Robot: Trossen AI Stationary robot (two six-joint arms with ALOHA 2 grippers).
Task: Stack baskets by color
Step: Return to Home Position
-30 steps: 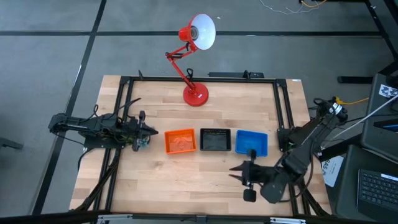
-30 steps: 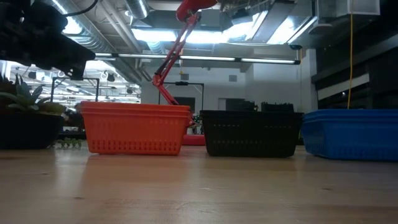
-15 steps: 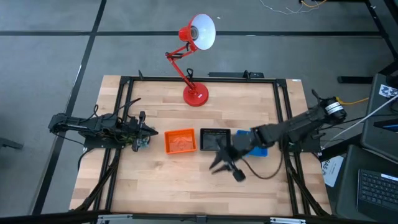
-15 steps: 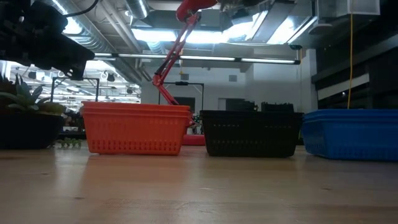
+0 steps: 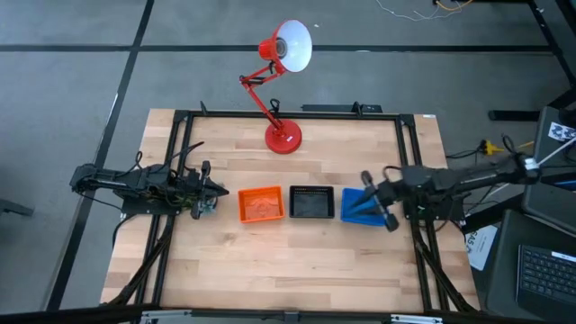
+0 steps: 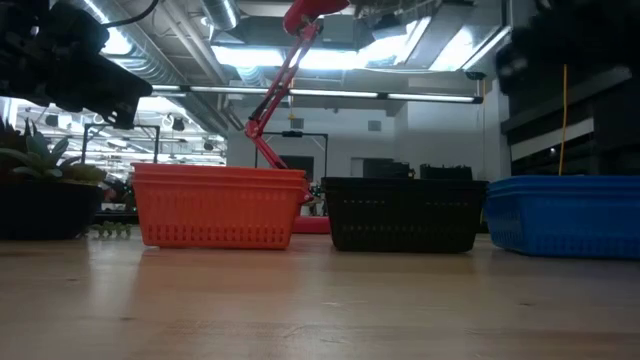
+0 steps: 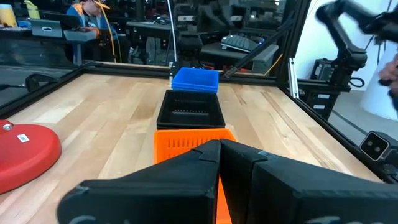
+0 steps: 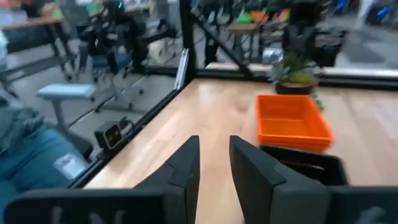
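Wood table (image 5: 270,270) on a grey floor, one red desk lamp (image 5: 283,135) at the back, and three basket piles in a row mid-table: orange pile (image 5: 261,204), black pile (image 5: 311,203), blue pile (image 5: 353,203). Can't tell how many trays are in each. The left gripper (image 7: 219,147) sits just beside the orange pile, fingers pressed together; the right gripper (image 8: 214,144) hangs over the blue pile's outer edge, fingers spread, empty.
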